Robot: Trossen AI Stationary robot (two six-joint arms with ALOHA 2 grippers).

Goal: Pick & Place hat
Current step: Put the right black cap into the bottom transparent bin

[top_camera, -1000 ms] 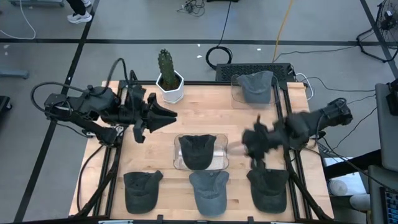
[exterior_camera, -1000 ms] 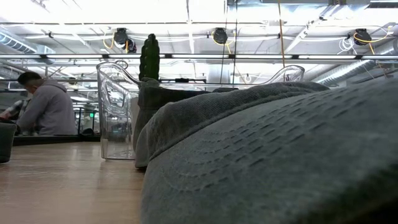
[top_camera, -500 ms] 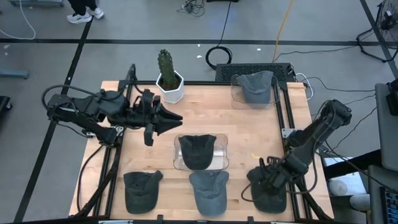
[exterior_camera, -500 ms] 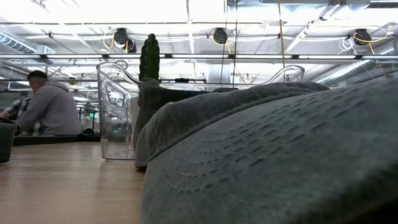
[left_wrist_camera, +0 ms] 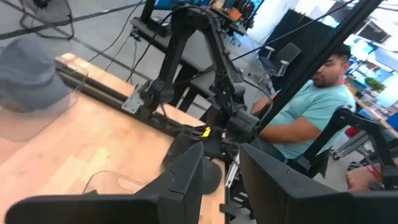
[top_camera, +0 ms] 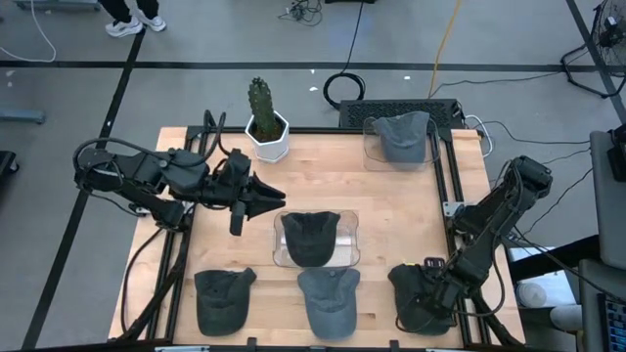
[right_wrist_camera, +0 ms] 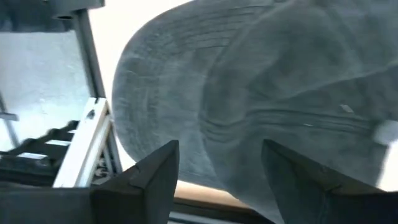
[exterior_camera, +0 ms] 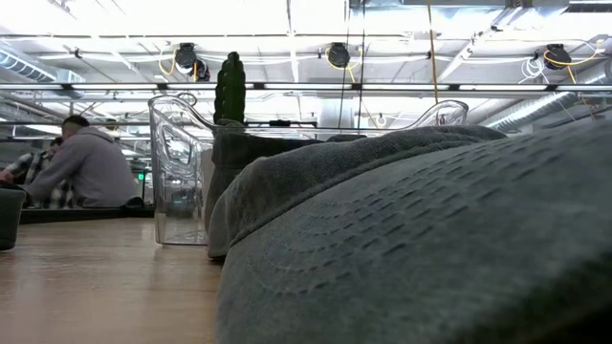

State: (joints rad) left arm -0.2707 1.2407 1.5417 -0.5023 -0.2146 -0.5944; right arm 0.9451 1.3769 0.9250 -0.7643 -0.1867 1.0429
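Wooden table (top_camera: 391,196) beneath bright strip-lit ceiling (exterior_camera: 287,24)

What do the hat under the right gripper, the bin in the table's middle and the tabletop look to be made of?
The dark grey cap below the open right gripper looks like washed cotton twill: matte, stitched seams. The clear bin looks like rigid glossy plastic, see-through. The pale tabletop looks like light wood, with visible grain.

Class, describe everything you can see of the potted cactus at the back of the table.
The cactus is one dark green, ribbed, upright column in a white faceted pot. It stands at the far edge of the wooden table, left of centre, touching nothing else. The left pincer hovers open nearby, in front of it.
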